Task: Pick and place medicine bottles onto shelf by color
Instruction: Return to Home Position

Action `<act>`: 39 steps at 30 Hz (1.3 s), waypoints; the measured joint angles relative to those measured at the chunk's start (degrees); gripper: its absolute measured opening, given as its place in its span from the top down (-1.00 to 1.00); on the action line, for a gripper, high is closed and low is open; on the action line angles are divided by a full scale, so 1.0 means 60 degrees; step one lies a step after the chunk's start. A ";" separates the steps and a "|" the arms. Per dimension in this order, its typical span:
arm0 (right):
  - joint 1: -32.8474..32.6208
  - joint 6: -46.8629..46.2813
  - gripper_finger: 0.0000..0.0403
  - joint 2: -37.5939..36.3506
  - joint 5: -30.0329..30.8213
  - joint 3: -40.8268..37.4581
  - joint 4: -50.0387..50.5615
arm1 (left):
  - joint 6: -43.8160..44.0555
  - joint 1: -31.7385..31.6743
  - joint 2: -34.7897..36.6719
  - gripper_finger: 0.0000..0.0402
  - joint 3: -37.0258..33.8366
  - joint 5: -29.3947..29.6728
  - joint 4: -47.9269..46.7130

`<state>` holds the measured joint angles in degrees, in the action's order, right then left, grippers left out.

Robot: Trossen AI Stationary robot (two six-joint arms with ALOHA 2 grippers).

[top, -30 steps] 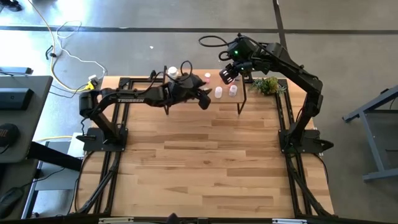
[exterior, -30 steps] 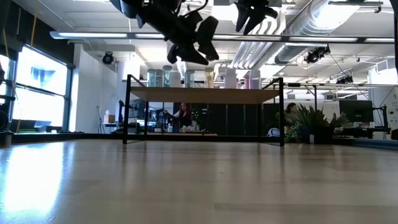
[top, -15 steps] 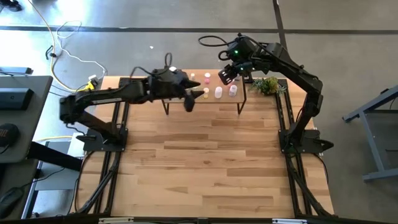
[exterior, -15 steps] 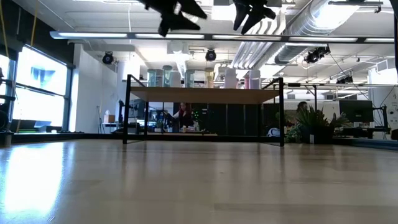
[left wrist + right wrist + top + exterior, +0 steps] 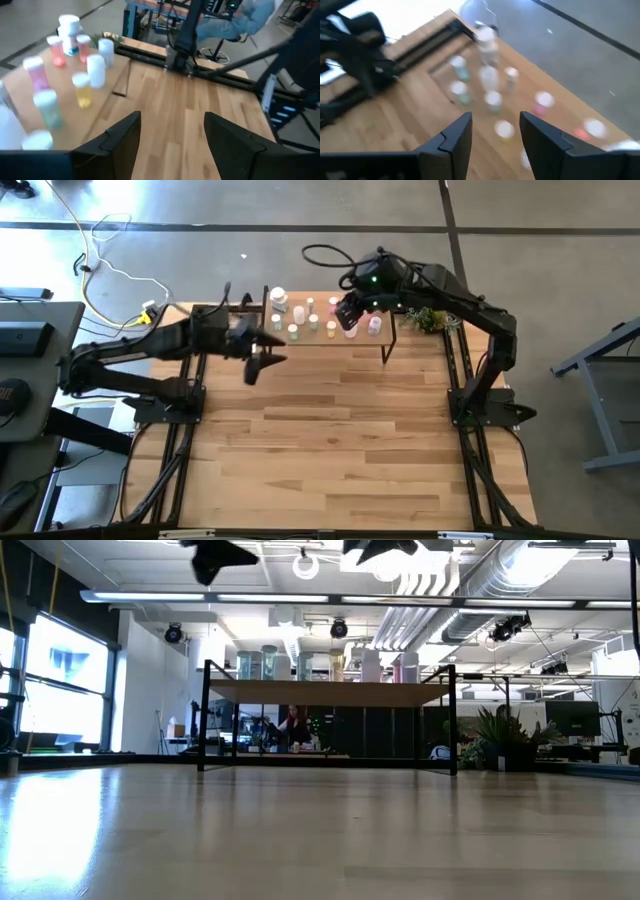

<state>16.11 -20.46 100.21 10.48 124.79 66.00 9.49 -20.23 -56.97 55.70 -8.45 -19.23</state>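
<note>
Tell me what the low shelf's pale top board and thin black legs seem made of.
Pale rectangular board: probably wood, matte, tan like the wooden tabletop. Thin black legs: likely painted metal, being so slim and straight; sheen unclear.

No legible text, labels or numbers.

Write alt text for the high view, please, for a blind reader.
Small medicine bottles stand clustered on a low wooden shelf at the far edge of the table. The right gripper hovers over them; the left gripper hangs near its front left corner.
</note>
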 joint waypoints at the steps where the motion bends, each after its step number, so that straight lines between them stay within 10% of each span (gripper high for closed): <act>1: -0.0155 0.0011 0.23 0.0014 0.0000 0.0000 -0.0205 | 0.0066 0.0088 0.0342 -0.04 -0.0349 -0.0002 0.0071; 22: -0.2560 -0.0369 0.23 0.0032 0.0008 0.0000 -0.1768 | 0.0970 0.1549 0.7011 -0.04 -0.6826 0.0088 0.3540; 39: -0.3006 0.1072 0.23 -0.2167 0.1100 0.0000 -0.1158 | 0.0883 0.1628 0.8155 -0.04 -0.9188 0.0092 0.4538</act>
<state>-1.92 -14.03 87.21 17.08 124.79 59.06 14.79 -10.46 -8.04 0.57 -7.90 7.99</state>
